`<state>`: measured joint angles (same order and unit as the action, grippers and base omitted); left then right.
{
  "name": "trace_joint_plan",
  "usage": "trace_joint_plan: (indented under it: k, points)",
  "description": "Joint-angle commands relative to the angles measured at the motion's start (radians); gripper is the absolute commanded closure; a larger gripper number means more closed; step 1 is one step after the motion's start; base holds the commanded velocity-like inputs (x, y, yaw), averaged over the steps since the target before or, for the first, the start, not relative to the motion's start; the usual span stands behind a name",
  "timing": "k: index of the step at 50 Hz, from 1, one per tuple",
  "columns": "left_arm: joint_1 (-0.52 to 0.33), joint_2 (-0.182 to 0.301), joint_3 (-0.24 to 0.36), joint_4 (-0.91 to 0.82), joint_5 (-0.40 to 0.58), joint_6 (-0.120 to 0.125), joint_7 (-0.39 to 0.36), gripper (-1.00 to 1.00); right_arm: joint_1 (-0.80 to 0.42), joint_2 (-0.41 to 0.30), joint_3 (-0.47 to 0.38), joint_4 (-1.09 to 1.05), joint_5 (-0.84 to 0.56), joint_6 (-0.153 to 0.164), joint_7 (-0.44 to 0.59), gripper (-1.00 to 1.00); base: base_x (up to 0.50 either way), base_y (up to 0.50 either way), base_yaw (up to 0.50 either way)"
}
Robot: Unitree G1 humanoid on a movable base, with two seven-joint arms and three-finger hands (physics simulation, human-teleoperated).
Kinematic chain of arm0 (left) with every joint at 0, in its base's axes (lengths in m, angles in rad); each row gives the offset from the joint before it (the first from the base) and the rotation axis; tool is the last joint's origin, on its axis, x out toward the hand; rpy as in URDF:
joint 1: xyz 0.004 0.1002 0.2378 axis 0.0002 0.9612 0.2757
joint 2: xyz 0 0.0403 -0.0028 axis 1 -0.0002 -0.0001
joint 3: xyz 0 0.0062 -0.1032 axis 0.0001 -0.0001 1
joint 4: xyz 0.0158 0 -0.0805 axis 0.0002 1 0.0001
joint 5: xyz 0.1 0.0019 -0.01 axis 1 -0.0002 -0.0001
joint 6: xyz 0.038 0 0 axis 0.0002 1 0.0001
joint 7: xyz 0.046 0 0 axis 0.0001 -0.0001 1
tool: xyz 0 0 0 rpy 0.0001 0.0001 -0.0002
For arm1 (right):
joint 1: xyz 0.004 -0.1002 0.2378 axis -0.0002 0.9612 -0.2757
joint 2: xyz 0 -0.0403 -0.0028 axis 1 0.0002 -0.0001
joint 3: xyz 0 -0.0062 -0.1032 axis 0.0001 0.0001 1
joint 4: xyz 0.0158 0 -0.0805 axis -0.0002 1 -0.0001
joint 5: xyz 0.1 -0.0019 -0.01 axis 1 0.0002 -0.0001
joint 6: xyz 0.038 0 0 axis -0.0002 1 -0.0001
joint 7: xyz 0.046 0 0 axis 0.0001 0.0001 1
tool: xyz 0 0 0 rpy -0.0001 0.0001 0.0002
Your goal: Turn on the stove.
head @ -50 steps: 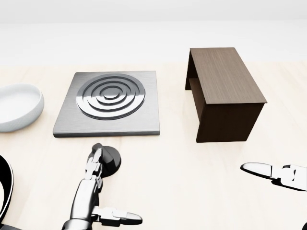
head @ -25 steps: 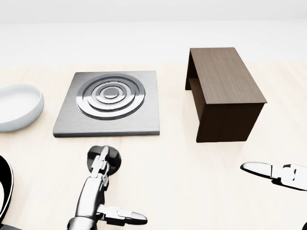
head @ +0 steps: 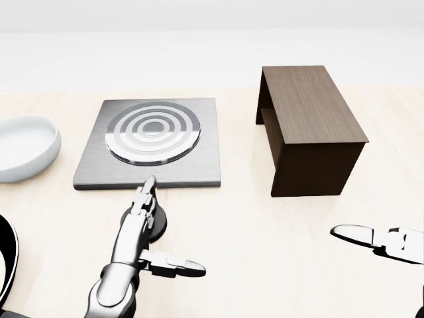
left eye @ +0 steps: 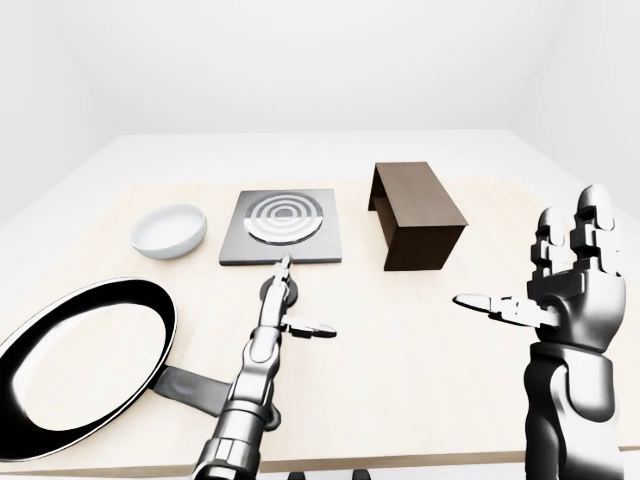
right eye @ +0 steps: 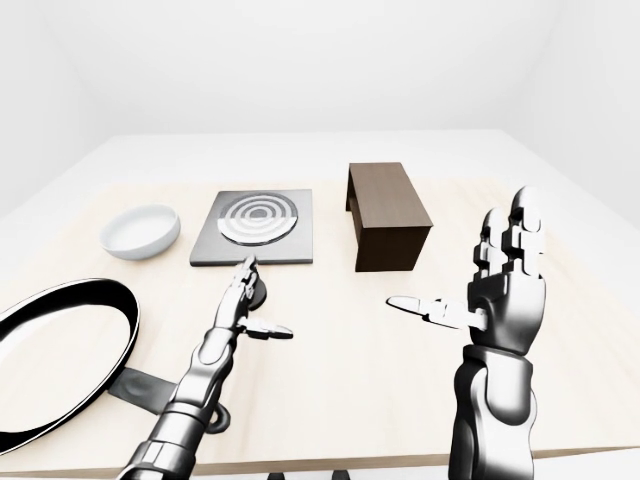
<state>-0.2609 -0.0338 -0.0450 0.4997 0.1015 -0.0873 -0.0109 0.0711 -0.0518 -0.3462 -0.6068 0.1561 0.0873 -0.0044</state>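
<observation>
- Stove (head: 151, 142) on the table (head: 245, 218), head view's upper left, between bowl (head: 23, 147) and brown box (head: 308, 129).
- Dark knob (head: 158, 224) just below the stove's lower edge, mostly covered by the left hand (head: 142, 228).
- Left fingers (head: 146, 195) stretched straight over the knob, tips at the stove's edge, thumb out to the right: open, gripping nothing.
- Right hand (right eye: 500, 285) raised upright at right, fingers spread, empty.
- Pan (left eye: 75, 365) at lower left in the left-eye view.
</observation>
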Motion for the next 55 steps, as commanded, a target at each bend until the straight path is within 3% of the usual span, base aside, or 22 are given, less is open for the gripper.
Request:
trace_joint_plan:
  k: [1, 4, 6, 7, 8, 10, 17, 30, 55]
  points:
    - [-0.018, 0.001, 0.004, -0.077, 0.005, 0.000, -0.002, -1.00, 0.001, 0.001, 0.004, -0.002, -0.002, 0.000, -0.001, -1.00, 0.00, 0.00, 0.00]
    - [0.017, -0.002, -0.007, -0.176, 0.005, 0.000, -0.014, -1.00, 0.002, 0.003, 0.007, 0.005, -0.005, 0.000, 0.000, -1.00, 0.00, 0.00, 0.00]
    - [0.066, -0.001, -0.027, -0.313, 0.024, 0.052, -0.022, -1.00, 0.001, 0.002, 0.006, 0.012, -0.006, 0.000, 0.000, -1.00, 0.00, 0.00, 0.00]
    - [0.098, -0.004, -0.036, -0.425, 0.024, 0.113, -0.034, -1.00, 0.001, 0.001, 0.005, 0.007, -0.004, 0.000, 0.000, -1.00, 0.00, 0.00, 0.00]
    - [0.116, -0.005, -0.041, -0.501, 0.020, 0.155, -0.044, -1.00, 0.001, 0.001, 0.005, 0.007, -0.004, 0.000, 0.000, -1.00, 0.00, 0.00, 0.00]
    - [0.130, -0.002, -0.044, -0.576, 0.021, 0.175, -0.047, -1.00, 0.003, 0.002, 0.006, 0.001, -0.005, 0.000, 0.000, -1.00, 0.00, 0.00, 0.00]
    - [0.212, 0.019, -0.035, -0.825, 0.027, 0.175, -0.036, -1.00, 0.002, 0.001, 0.004, -0.001, -0.004, 0.000, 0.001, -1.00, 0.00, 0.00, 0.00]
    - [0.253, 0.022, -0.054, -1.014, 0.038, 0.175, -0.036, -1.00, -0.004, -0.002, 0.000, -0.015, 0.000, 0.000, -0.001, -1.00, 0.00, 0.00, 0.00]
    - [0.266, 0.024, -0.084, -1.367, 0.083, 0.175, -0.005, -1.00, 0.003, 0.002, 0.002, -0.001, -0.004, 0.000, 0.003, -1.00, 0.00, 0.00, 0.00]
